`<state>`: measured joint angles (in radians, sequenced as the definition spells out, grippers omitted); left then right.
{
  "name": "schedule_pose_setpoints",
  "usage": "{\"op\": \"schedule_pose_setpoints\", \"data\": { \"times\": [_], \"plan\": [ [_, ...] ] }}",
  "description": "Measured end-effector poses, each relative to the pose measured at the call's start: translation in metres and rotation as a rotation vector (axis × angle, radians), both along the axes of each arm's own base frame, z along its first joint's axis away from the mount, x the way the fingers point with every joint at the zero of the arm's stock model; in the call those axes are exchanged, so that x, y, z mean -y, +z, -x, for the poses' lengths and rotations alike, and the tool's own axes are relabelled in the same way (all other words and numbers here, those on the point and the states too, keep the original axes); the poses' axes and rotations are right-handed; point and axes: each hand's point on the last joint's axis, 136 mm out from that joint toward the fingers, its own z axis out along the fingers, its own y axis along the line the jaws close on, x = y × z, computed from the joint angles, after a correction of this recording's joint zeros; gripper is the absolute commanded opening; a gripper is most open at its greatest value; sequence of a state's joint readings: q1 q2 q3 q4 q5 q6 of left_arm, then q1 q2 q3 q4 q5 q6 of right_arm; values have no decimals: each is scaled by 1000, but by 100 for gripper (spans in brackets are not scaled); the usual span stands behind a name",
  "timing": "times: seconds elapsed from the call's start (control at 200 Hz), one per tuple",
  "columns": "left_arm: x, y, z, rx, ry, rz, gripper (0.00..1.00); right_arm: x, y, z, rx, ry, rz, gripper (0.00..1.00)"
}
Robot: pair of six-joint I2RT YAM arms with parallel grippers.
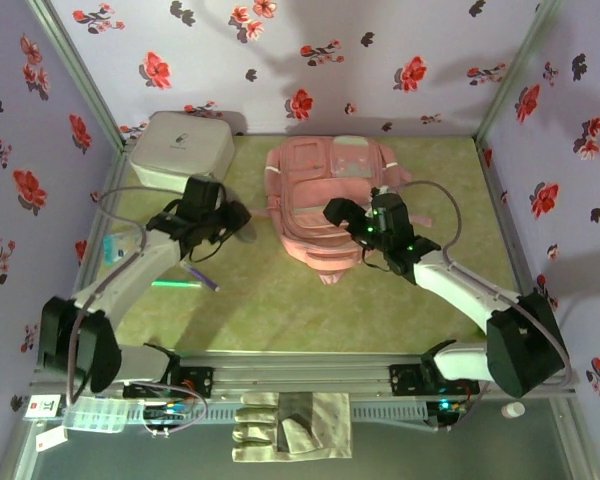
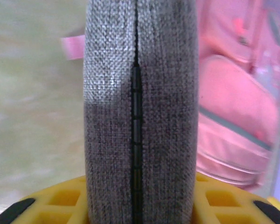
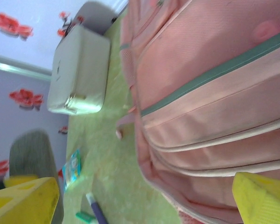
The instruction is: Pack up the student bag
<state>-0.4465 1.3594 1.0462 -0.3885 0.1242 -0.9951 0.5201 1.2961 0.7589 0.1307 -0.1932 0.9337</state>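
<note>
Green mat point(image 1: 280, 290), floral walls point(image 1: 380, 60) — left tool point(image 2: 140, 201) clamps grey case point(image 2: 140, 93), right tool point(image 3: 143, 201) agape over student bag point(image 3: 200, 70)

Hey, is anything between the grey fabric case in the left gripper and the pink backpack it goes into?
Nothing lies on the green mat between the grey fabric case, clamped in the left gripper, and the pink backpack. The open right gripper hovers over the backpack's front, though, and may crowd that side.
</note>
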Motion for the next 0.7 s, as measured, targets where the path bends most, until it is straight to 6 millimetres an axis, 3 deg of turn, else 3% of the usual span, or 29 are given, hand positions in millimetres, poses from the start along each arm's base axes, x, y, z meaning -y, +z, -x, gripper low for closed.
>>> {"op": "schedule_pose_setpoints", "data": {
  "times": [0.13, 0.26, 0.515, 0.7],
  "plan": [
    [40, 18, -18, 53, -82, 101, 33, -26, 3, 11, 23, 123, -17, 95],
    [61, 26, -23, 61, -122, 185, 33, -50, 11, 20, 57, 229, -39, 95],
    [83, 37, -26, 40, -167, 264, 34, -88, 34, 29, 165, 375, 29, 94],
    [90, 40, -21, 23, -189, 294, 36, -103, 38, 21, 196, 413, 78, 92]
  ]
}}
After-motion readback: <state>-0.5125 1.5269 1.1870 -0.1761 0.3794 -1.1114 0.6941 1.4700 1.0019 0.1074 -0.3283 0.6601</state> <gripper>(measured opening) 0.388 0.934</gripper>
